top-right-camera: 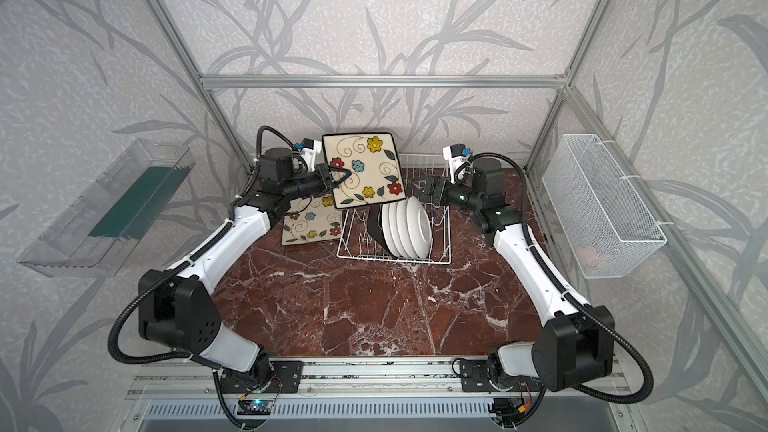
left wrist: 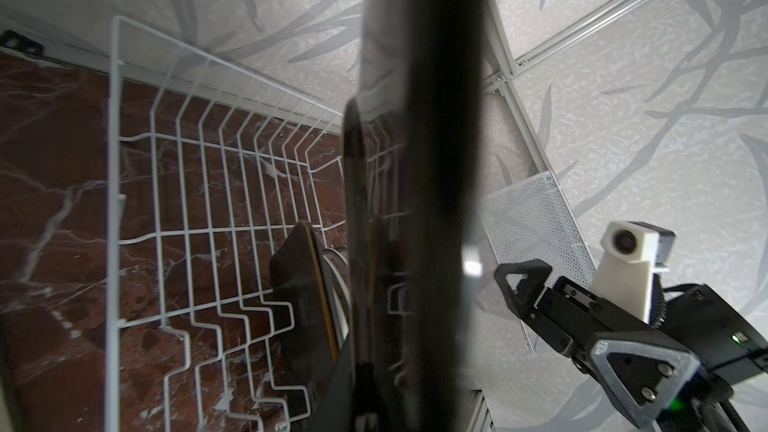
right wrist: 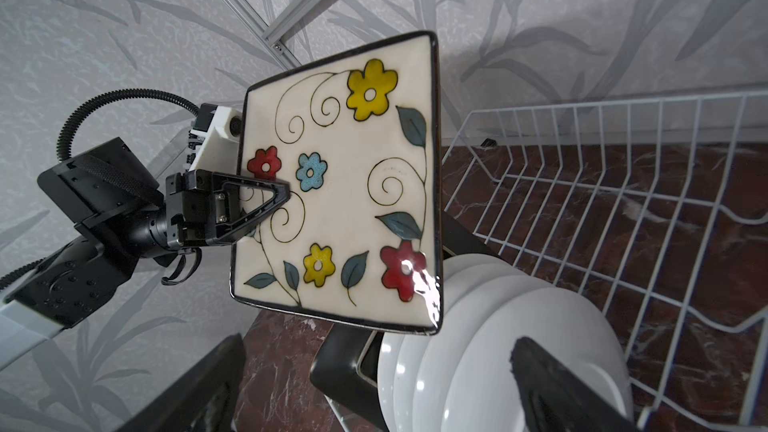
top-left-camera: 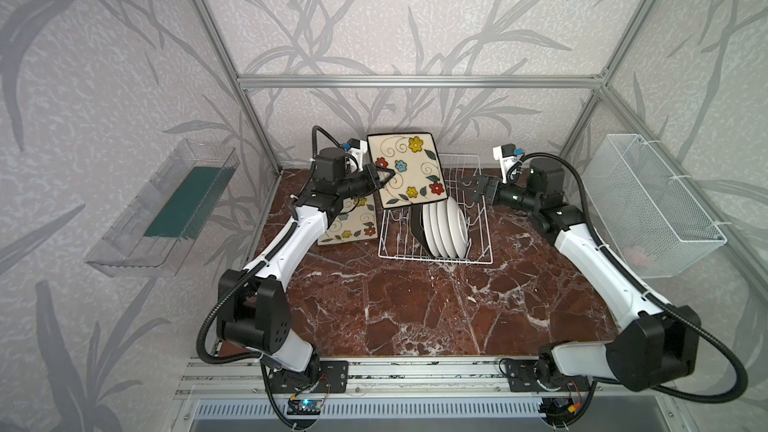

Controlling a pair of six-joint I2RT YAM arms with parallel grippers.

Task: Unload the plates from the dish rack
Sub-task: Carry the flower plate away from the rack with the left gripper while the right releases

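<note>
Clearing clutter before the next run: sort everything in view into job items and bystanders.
Job: held square flower plate in the left gripper; open right gripper; second flower plate, left of the rack; black-backed square plate and round white plates in the white wire dish rack.
Bystanders: clear plastic tray; white mesh basket.

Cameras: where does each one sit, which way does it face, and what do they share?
Top views: high at the front, looking down at the dish rack; both arms show, left gripper shut on the square plate, right gripper open.
Left wrist: beside the plate's black back, facing across the rack toward the right gripper; own fingers indistinct.
Right wrist: over the round plates, facing the plate's flowered face and left gripper; own fingers show.
Shared: every view shows held plate and rack.
</note>
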